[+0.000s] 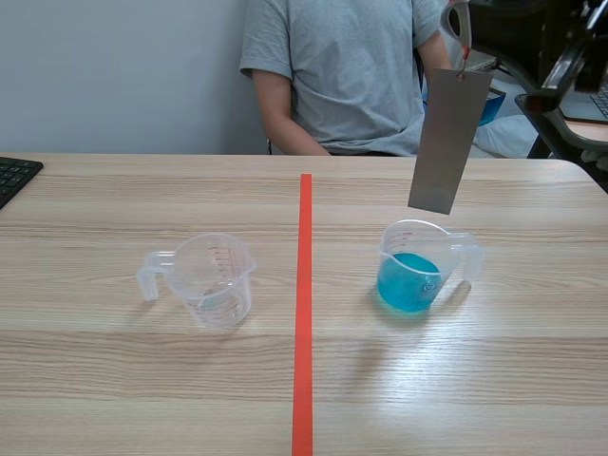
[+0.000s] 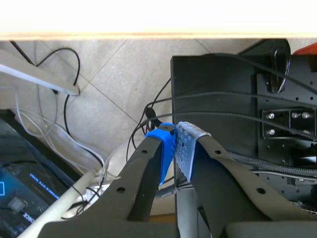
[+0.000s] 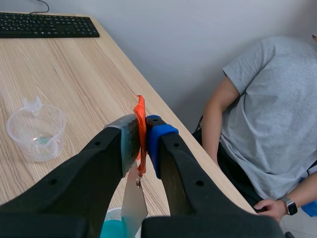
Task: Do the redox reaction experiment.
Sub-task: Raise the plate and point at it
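Left end effector (image 2: pixel 174 144): below the worktop edge, fingers pressed together, nothing between them. Blue pad (image 2: pixel 164 151) flat against the paler dotted pad (image 2: pixel 186 148). Ahead of it are a tiled floor (image 2: pixel 99 79), loose cables (image 2: pixel 67 106) and a black frame (image 2: pixel 223 89).

Worktop (image 1: pixel 114 380): light wood. An orange-red tape line (image 1: pixel 303 313) runs down the middle, away from the robot.

Left of the line: empty clear measuring cup (image 1: pixel 214 280), upright, handle pointing away from the line.

Right of the line: second measuring cup (image 1: pixel 423 266), upright, holding blue liquid (image 1: pixel 408 283) in its lower part, handle pointing away from the line. The two cups are well apart.

Right end effector (image 3: pixel 142 131): raised over the right side of the worktop, fingers clamped narrow on an orange tab (image 3: pixel 140 116). A grey metal strip (image 1: pixel 449 138) hangs from the tab, slightly tilted. Its lower end is just above the rim of the blue cup, clear of the liquid. In the right wrist view the strip drops under the fingers, with the blue cup directly beneath.

Far left edge of the worktop: black keyboard (image 1: pixel 14 176).

Across the worktop: a person (image 1: pixel 342 66) in a grey T-shirt, seated.
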Robot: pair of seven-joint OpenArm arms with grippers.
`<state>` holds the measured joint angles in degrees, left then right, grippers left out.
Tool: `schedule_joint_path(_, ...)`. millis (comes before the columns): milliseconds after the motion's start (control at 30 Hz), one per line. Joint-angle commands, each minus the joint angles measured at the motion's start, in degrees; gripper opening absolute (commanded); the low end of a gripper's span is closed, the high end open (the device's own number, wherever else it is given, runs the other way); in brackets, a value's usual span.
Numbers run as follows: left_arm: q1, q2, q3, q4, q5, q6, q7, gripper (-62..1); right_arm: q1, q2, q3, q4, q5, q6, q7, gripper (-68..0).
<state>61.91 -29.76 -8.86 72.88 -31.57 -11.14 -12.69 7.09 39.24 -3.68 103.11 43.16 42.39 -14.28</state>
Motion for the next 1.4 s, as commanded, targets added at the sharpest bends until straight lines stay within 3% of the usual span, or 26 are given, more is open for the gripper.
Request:
schedule_joint_path(0, 0.2, -1.7, 0.1, 0.8, -0.4, -0.6, -1.0, -57.3, 1.3, 0.8, 1.2, 0.8, 1.0, 0.3, 0.6, -66.2)
schedule_joint_path(267, 3.2, -8.7, 0.0, 3.6, -0.4, -4.9, -4.7, -57.3, 1.3, 0.8, 1.2, 0.8, 1.1, 0.3, 0.4, -66.3)
schedule_joint_path(500, 3.3, -19.1, 0.1, 6.5, -0.8, -8.1, -6.6, -57.3, 1.3, 0.8, 1.2, 0.8, 1.1, 0.3, 0.4, -66.3)
schedule_joint_path(600, 2.9, -24.2, 0.1, 8.6, -0.8, -10.3, -10.7, -57.3, 1.3, 0.8, 1.2, 0.8, 1.1, 0.3, 0.4, -66.2)
schedule_joint_path(900, -9.7, -35.7, 1.9, 14.8, -0.8, -14.8, -13.3, -57.3, 1.3, 0.9, 1.2, 0.8, 1.1, 0.3, 0.4, -66.2)
schedule_joint_path(1033, -20.7, -38.5, 7.5, 17.1, -0.8, -14.8, -13.3, -57.3, 1.2, 1.4, 1.2, 0.8, 1.6, 0.3, 0.5, -66.2)
schedule_joint_path(1167, -33.9, -38.7, 16.8, 18.3, -0.8, -14.7, -11.8, -57.3, 1.2, 2.2, 1.2, 0.8, 2.5, 0.3, 0.5, -66.2)
schedule_joint_path(1367, -56.3, -33.4, 36.6, 16.3, -0.3, -11.0, -5.6, -57.3, 1.2, 2.2, 1.2, 0.9, 2.6, 0.3, 0.7, -66.2)
